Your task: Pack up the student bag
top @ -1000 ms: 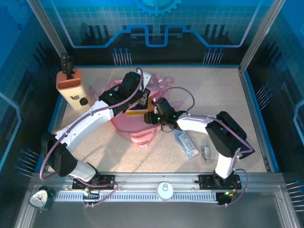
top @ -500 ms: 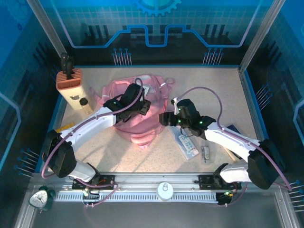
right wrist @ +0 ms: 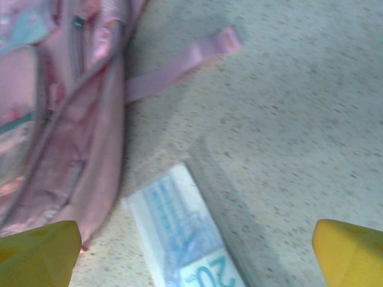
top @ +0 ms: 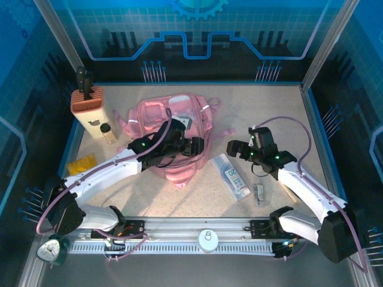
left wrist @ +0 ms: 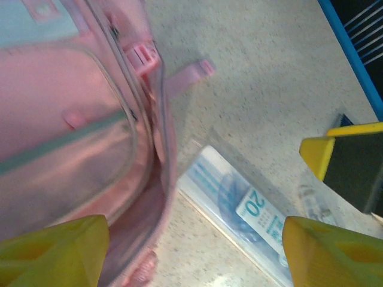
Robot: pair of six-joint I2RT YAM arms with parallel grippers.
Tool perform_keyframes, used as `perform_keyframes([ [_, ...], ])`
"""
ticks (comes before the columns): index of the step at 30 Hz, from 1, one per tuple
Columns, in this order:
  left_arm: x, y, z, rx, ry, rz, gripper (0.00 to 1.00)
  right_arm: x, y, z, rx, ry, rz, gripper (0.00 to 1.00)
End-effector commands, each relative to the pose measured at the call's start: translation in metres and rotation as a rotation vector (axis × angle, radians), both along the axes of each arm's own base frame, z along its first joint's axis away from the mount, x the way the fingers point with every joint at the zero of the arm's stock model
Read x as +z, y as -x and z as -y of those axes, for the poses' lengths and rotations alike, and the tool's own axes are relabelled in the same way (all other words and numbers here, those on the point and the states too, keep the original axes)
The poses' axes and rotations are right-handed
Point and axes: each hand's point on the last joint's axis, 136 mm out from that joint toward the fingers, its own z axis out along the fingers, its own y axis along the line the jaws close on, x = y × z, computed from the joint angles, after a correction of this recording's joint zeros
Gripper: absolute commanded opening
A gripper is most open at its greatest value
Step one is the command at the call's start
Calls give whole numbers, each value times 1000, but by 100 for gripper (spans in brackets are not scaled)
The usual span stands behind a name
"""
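Seen from above, the student bag [top: 152, 116] lies mid-table toward the far side, with its near end slumped. The left end effector [top: 197, 145] hangs over the bag's near right edge, jaws well apart and empty. The right end effector [top: 234, 148] hovers just to its right, spread wide and also empty. A clear packet [top: 234, 177] lies on the table [top: 287, 119] just near of both. The two sit close together, so reaching for the packet at once could make them collide.

In the left wrist view, the packet lies just beside the bag's edge. A downward grab there may snag fabric along with it.

In the right wrist view, a loose strap [right wrist: 179, 60] trails away from the bag. The packet looks flat and slick, so it may slip out of a pinch.
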Motion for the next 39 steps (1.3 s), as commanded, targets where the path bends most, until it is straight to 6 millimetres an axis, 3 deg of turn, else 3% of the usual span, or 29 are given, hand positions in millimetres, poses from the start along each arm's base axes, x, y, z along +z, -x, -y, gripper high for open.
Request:
perform_keyframes([
  [1, 2, 11, 33, -46, 118, -32, 82, -15, 14, 33, -137, 52, -69, 100],
  [8, -13, 14, 76, -119, 140, -37, 94, -19, 26, 92, -373, 103, -87, 100],
  [14, -39, 12, 86, -134, 104, -78, 99, -30, 34, 139, -548, 55, -110, 100],
  [22, -43, 10, 88, -143, 79, -80, 99, -52, 31, 185, -733, -63, -125, 100],
  [32, -47, 3, 91, -135, 38, -77, 99, -79, 5, 203, -773, -171, -186, 100],
  [36, -47, 0, 91, -123, 37, -76, 99, -88, -11, 193, -713, -242, -205, 100],
  [39, -50, -2, 87, -106, 21, -76, 99, -93, -27, 172, -622, -300, -224, 100],
])
